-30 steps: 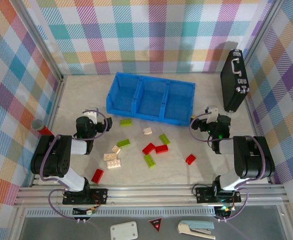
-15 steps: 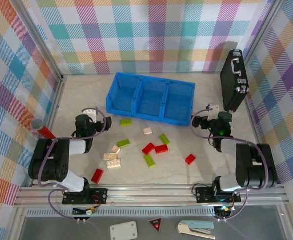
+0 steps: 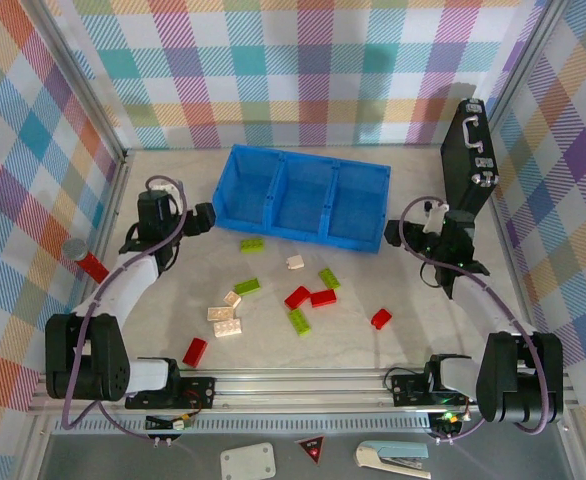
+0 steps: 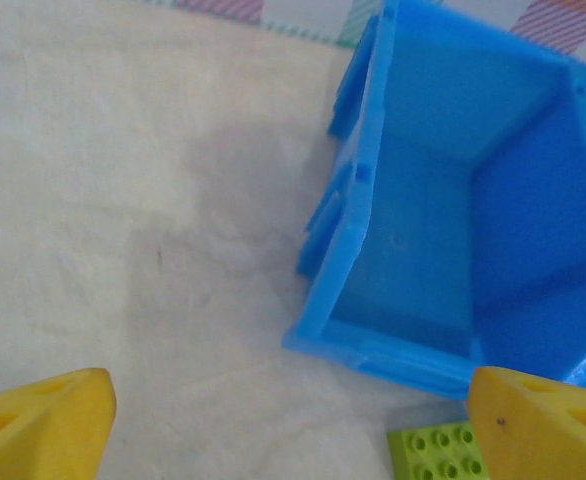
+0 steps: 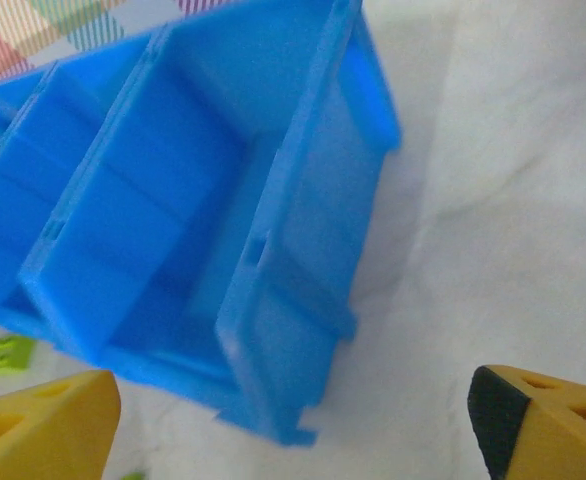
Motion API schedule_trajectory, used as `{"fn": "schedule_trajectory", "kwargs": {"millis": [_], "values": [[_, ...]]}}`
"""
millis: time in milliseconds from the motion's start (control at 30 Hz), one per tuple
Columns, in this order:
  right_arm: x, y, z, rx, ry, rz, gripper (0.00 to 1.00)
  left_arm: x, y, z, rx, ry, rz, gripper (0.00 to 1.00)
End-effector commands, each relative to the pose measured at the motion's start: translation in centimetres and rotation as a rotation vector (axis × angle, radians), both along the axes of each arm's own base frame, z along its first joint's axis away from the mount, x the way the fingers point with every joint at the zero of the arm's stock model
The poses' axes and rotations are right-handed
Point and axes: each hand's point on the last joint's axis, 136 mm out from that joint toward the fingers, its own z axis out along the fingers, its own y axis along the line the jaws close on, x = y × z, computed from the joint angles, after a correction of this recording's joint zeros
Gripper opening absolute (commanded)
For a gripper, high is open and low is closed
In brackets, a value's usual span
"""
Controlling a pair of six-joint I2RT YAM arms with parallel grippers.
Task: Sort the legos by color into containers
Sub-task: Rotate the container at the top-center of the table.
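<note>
Red, lime green and cream legos lie scattered on the table in front of the blue tray [image 3: 293, 233], among them a green brick [image 3: 252, 244], a cream one [image 3: 295, 262], two red ones [image 3: 323, 297] and a red one [image 3: 195, 351] near the front. All three compartments look empty. My left gripper [image 3: 201, 218] hovers open by the tray's left end; its view shows the left compartment [image 4: 453, 200] and a green brick [image 4: 438, 452]. My right gripper [image 3: 418, 235] hovers open by the tray's right end [image 5: 303, 300]. Neither holds anything.
A black briefcase [image 3: 470, 160] leans against the right wall. A red cylinder with a grey cap [image 3: 85, 258] lies by the left wall. Plaid walls enclose the table on three sides, and the metal rail [image 3: 303, 385] runs along the front.
Both arms have unfolded and risen, lifting the grippers higher above the table by the two ends of the tray. The legos have not moved.
</note>
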Motion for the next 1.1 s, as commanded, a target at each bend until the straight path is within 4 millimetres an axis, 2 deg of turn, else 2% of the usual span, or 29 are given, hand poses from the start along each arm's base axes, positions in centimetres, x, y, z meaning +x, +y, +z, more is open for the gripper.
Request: {"fn": "schedule_trajectory", "kwargs": {"millis": [0, 200, 333, 400, 633, 867, 1067], "values": [[-2.5, 3.5, -0.5, 0.203, 0.193, 0.059, 0.89, -3.4, -1.7, -3.9, -0.103, 0.283, 0.006, 0.89], [-4.9, 8.7, -1.2, 0.206, 0.289, 0.196, 0.88, -6.0, -5.0, -5.2, -0.15, 0.436, -0.097, 0.88], [-5.1, 11.4, -2.3, 0.208, 0.338, 0.264, 0.88, -7.6, -6.6, -6.0, -0.157, 0.483, -0.137, 0.88], [-4.7, 12.1, -3.0, 0.2, 0.369, 0.272, 0.88, -8.1, -7.1, -6.3, -0.16, 0.5, -0.144, 0.88], [-2.2, 12.4, -4.8, 0.172, 0.394, 0.219, 0.88, -10.8, -8.7, -7.4, -0.127, 0.613, -0.193, 0.87], [0.5, 11.3, -6.1, 0.065, 0.394, 0.148, 0.87, -13.7, -7.9, -7.3, -0.092, 0.682, -0.126, 0.85], [2.9, 11.0, -5.9, -0.003, 0.363, 0.13, 0.86, -16.2, -7.3, -7.8, -0.043, 0.723, -0.079, 0.84]]}}
